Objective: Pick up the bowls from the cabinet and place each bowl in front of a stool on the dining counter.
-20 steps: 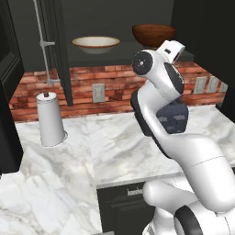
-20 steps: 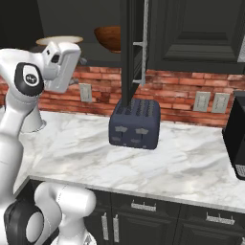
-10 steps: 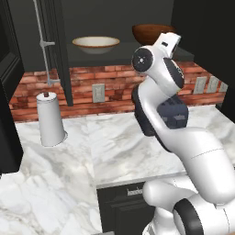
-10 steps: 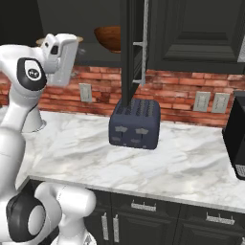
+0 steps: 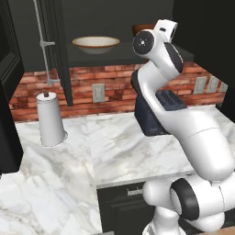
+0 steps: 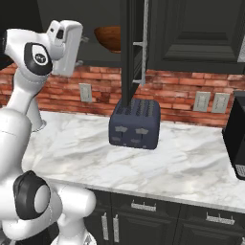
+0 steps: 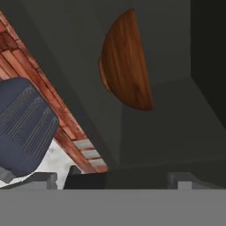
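While the hand (image 7: pixel 117 178) stands open and empty, the wooden bowl (image 7: pixel 126 66) sits on the cabinet shelf (image 7: pixel 176 132) ahead.

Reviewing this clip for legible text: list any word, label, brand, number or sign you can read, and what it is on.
No readable text anywhere in these pictures.
Toaster: two pale marks on its front, too small and blurred to read as words.
Dark appliance at the right edge: a pale patch low on its side, too blurred to read.
Cream bowl, wooden bowl, paper towel roll, wall outlets: no lettering.
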### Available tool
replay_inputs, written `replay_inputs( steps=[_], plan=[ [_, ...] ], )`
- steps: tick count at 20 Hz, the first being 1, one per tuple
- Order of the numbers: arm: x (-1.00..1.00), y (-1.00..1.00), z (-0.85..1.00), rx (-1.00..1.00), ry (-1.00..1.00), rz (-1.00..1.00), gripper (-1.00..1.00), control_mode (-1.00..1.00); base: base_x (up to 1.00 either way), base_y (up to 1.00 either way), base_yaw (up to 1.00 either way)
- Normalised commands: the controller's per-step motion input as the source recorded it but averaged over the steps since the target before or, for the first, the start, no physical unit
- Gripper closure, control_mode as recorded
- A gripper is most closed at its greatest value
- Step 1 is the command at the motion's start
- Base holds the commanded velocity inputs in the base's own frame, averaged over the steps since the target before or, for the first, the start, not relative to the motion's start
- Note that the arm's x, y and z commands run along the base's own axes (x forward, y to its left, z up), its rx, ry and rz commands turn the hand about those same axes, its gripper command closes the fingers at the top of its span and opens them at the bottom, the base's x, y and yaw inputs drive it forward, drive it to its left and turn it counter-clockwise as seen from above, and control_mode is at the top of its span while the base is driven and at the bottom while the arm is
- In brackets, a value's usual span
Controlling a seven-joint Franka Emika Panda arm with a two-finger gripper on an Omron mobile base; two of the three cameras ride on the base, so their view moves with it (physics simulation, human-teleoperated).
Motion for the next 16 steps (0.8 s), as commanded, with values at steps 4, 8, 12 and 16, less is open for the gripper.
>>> replay_inputs(
  steps=[4, 8, 12, 16],
  plan=[
    [0.46, 0.01, 0.0, 0.0, 0.0, 0.1, -1.0, -1.0, 0.0, 0.0, 0.0],
    [0.42, 0.0, 0.0, 0.0, -0.01, 0.09, -1.0, -1.0, 0.0, 0.0, 0.0],
    [0.24, 0.0, 0.08, 0.0, -0.03, 0.03, -1.0, -1.0, 0.0, 0.0, 0.0],
    [0.16, 0.0, 0.08, -0.01, -0.02, 0.0, -1.0, -1.0, 0.0, 0.0, 0.0]
  ],
)
